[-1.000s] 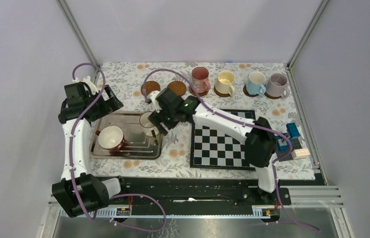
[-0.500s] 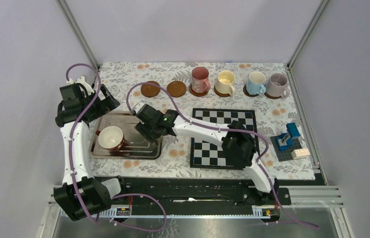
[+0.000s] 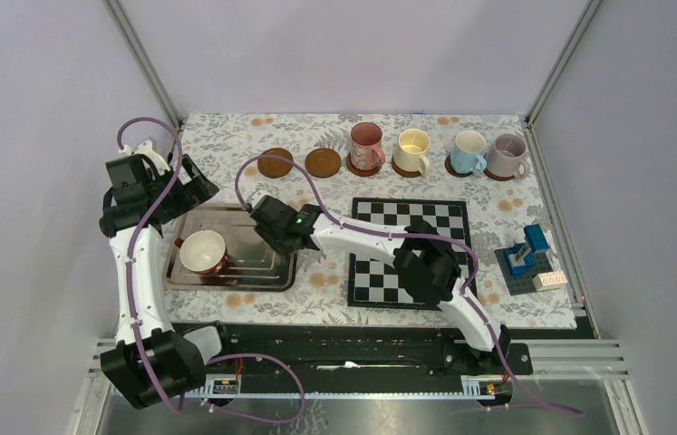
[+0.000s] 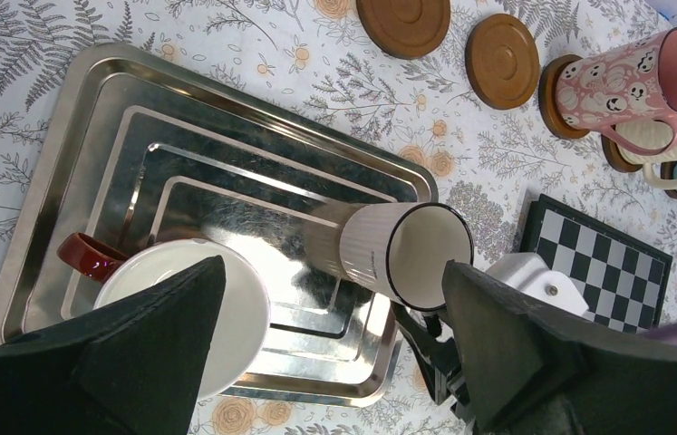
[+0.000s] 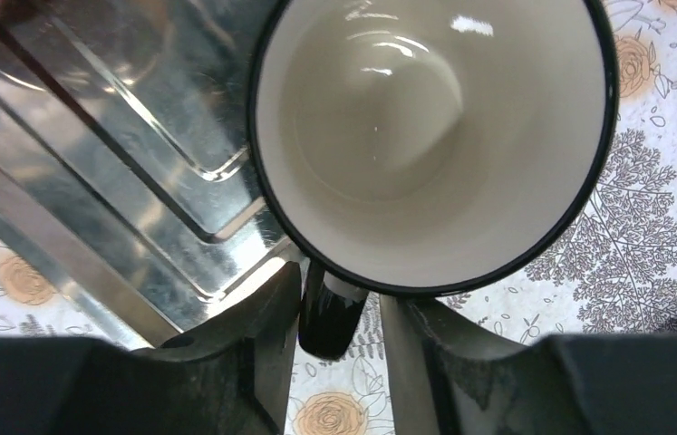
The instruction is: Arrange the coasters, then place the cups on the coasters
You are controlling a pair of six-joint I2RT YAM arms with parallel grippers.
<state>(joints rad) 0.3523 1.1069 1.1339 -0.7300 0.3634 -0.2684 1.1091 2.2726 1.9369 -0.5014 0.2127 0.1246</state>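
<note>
A white cup [image 5: 425,136] with a black rim stands at the right end of the metal tray [image 4: 135,136]. My right gripper [image 5: 339,299] is low over it, one finger on each side of the black handle [image 5: 330,317]. The left finger touches the handle and a slim gap shows at the right one. A dark-red cup [image 3: 202,252] sits on the tray's left. My left gripper [image 4: 332,267] hangs wide open above the tray, holding nothing. Two bare coasters [image 3: 275,163] [image 3: 323,163] lie at the back. Pink [image 3: 366,145], cream [image 3: 412,149], blue [image 3: 469,151] and lilac [image 3: 507,154] cups stand on coasters.
A black-and-white chessboard [image 3: 380,272] lies right of the tray, partly under my right arm. A grey plate with blue and white toy bricks [image 3: 525,258] sits at the right edge. Cage posts rise at both back corners.
My right arm swung left and came down over the white cup, and its jaws narrowed round the handle. The left arm drew back slightly to the left, still wide open.
</note>
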